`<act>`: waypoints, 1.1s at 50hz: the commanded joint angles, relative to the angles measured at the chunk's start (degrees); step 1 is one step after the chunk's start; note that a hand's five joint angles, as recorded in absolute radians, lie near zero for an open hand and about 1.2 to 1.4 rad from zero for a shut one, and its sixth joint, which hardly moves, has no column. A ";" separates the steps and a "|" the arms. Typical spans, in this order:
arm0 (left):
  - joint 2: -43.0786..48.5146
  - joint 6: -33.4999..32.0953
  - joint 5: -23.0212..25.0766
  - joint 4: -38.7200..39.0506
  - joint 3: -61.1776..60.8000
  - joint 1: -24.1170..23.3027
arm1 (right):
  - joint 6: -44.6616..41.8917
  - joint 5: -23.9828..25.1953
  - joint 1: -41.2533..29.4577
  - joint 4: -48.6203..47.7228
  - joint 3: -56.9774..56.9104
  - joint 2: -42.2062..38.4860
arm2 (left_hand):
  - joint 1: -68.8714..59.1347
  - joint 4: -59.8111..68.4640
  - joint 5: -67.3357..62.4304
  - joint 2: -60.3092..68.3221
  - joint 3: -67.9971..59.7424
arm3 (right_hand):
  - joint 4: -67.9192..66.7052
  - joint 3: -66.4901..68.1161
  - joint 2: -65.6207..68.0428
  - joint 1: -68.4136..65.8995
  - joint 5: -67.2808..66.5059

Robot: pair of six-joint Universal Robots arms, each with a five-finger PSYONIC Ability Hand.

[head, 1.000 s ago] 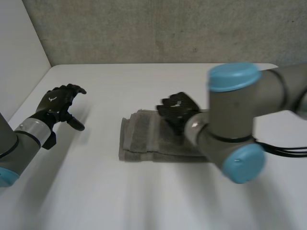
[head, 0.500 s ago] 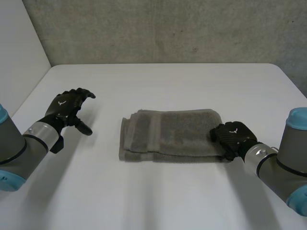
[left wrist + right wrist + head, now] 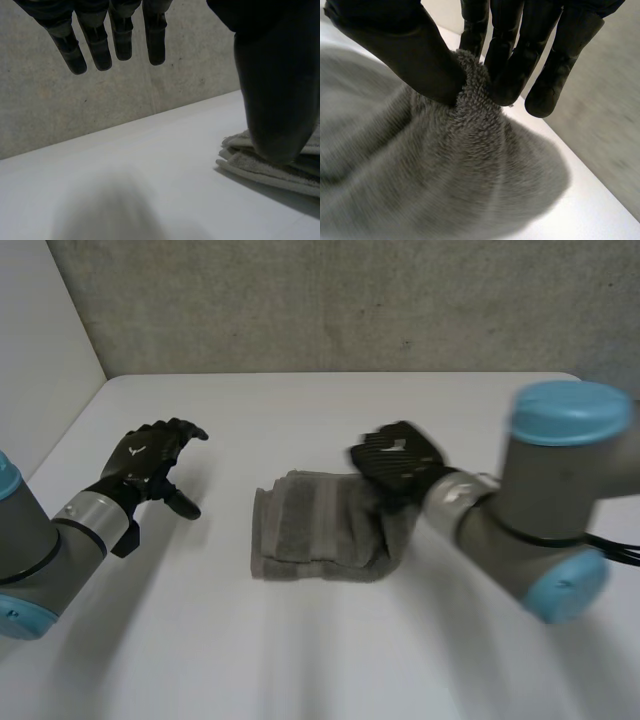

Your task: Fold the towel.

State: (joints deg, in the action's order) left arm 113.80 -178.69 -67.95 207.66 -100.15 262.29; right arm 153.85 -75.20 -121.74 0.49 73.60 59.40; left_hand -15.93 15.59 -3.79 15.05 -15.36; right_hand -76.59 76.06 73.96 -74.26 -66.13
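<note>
A grey towel (image 3: 310, 540) lies folded in the middle of the white table (image 3: 300, 660). My right hand (image 3: 398, 462) has its thumb and fingers pinched on the towel's right end and holds that end lifted over the folded part. In the right wrist view the towel (image 3: 435, 175) bunches up between the thumb and the fingers (image 3: 512, 55). My left hand (image 3: 150, 462) hovers to the left of the towel, open, with curved fingers (image 3: 95, 42) holding nothing. The left wrist view shows the towel's left edge (image 3: 260, 167) beside the thumb.
A grey concrete wall (image 3: 350, 300) runs behind the table's far edge. A pale wall (image 3: 40, 350) stands at the left. My right arm (image 3: 540, 510) reaches over the table's right side.
My right hand closed on the towel's right end and carried it up and leftward over the folded part. The left hand drifted slightly to the right and stayed open.
</note>
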 commanded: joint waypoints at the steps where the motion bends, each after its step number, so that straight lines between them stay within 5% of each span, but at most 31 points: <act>1: -2.89 0.09 0.01 0.03 -1.01 -0.20 | 0.04 -0.74 -13.07 6.89 -16.27 -11.30 | 4.71 -4.37 2.56 -3.82 4.14 | -3.41 3.94 6.04 -5.74 -3.87; 6: -3.68 0.09 0.01 0.03 -1.10 -0.29 | 0.13 -2.06 -16.78 8.21 -21.65 -17.30 | 4.54 -4.20 2.39 -3.66 3.97 | -3.41 3.94 6.04 -5.74 -3.87; 7: -3.76 0.09 0.01 0.03 -1.10 -0.29 | 0.04 -3.01 -17.04 8.91 -22.52 -18.44 | 4.54 -4.20 2.39 -3.66 3.97 | 23.01 -22.48 -20.38 20.68 22.54; 8: -3.77 0.09 0.01 0.03 -1.10 -0.29 | 0.04 -3.02 -17.04 8.91 -22.53 -18.45 | 4.71 -4.37 2.56 -3.82 4.14 | 23.27 -22.75 -20.65 20.94 22.81; 9: -3.77 0.09 0.01 0.03 -1.10 -0.29 | 0.04 -4.07 -17.04 9.52 -22.88 -18.97 | 4.71 -4.37 2.56 -3.82 4.14 | 49.92 -49.39 -47.29 47.59 49.46; 13: -3.77 0.09 0.01 0.03 -0.49 -0.38 | 0.74 -6.27 -16.69 10.49 -22.01 -17.40 | 4.54 -4.20 2.39 -3.66 3.97 | 66.30 -65.77 -63.67 63.96 65.83; 29: -3.33 14.40 -0.17 -0.68 6.80 -5.47 | 9.97 -6.28 -4.58 7.87 -2.86 3.08 | 3.19 -2.85 1.05 -2.31 2.63 | 66.59 -66.06 -63.96 64.26 66.13; 39: 2.73 16.88 -0.86 -2.17 9.27 -14.52 | 14.17 -3.47 0.53 1.19 4.62 2.74 | 3.02 -2.68 0.88 -2.14 2.46 | 66.59 -66.06 -63.96 64.26 66.13; 55: 9.15 16.09 -2.45 -4.54 8.83 -15.85 | 27.90 -0.04 2.03 -8.74 6.38 -3.32 | 2.86 -2.52 0.71 -1.97 2.29 | 66.59 -66.06 -63.96 64.26 66.13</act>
State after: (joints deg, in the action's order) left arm 121.00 -162.26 -70.29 203.82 -91.19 246.13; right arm 179.34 -74.86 -119.72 -4.02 79.54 58.56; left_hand -15.93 15.33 -3.79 15.02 -15.36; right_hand -14.83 14.06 14.10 -13.34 -3.57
